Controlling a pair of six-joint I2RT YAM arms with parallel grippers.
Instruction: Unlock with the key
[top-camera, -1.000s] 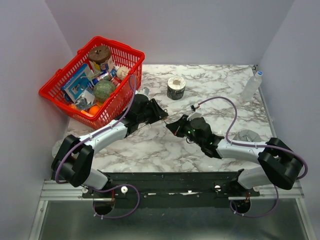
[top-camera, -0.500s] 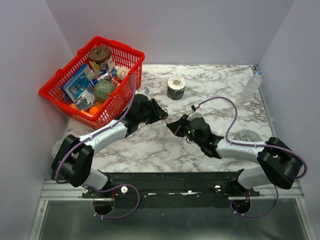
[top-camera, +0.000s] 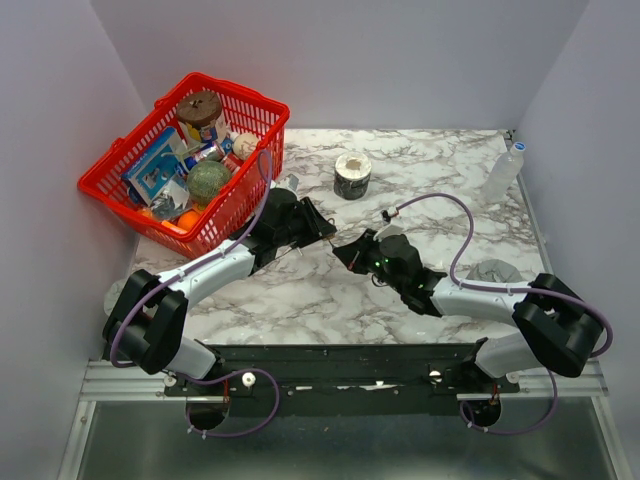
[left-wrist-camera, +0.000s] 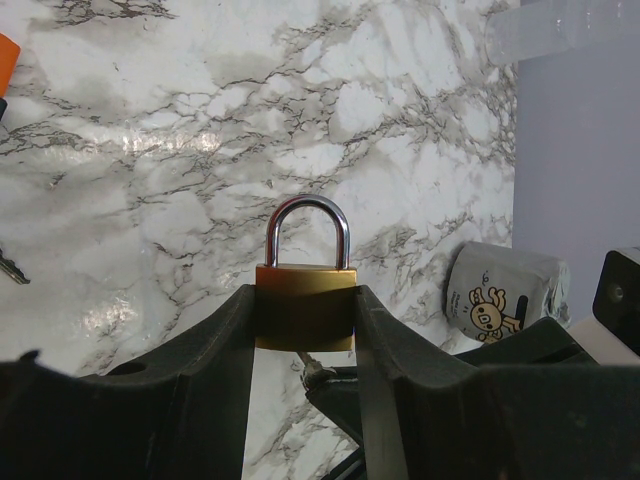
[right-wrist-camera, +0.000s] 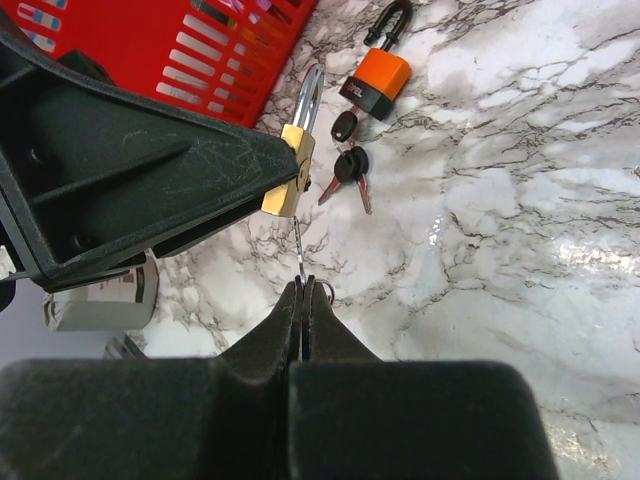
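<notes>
A small brass padlock (left-wrist-camera: 305, 305) with a silver shackle is clamped by its sides between the fingers of my left gripper (left-wrist-camera: 305, 312), held up above the marble table (left-wrist-camera: 150, 150). In the right wrist view, the padlock (right-wrist-camera: 288, 185) shows edge-on at the left fingers' tip. The key's thin silvery blade (right-wrist-camera: 299, 248) runs from my right gripper (right-wrist-camera: 303, 287) up into the padlock's underside. The right gripper is shut on the key, hiding its head. From the left wrist, the key (left-wrist-camera: 312, 368) shows just under the padlock. Overhead, the left gripper (top-camera: 322, 228) and right gripper (top-camera: 345, 252) meet mid-table.
An orange-and-black padlock (right-wrist-camera: 378, 82) and loose black-headed keys (right-wrist-camera: 348, 165) lie on the marble near the red basket (top-camera: 150, 190). A small round pot (top-camera: 352, 176) stands at the back, a plastic bottle (top-camera: 502, 172) at the far right, and a squashed cartoon-print can (left-wrist-camera: 505, 295) by the right arm.
</notes>
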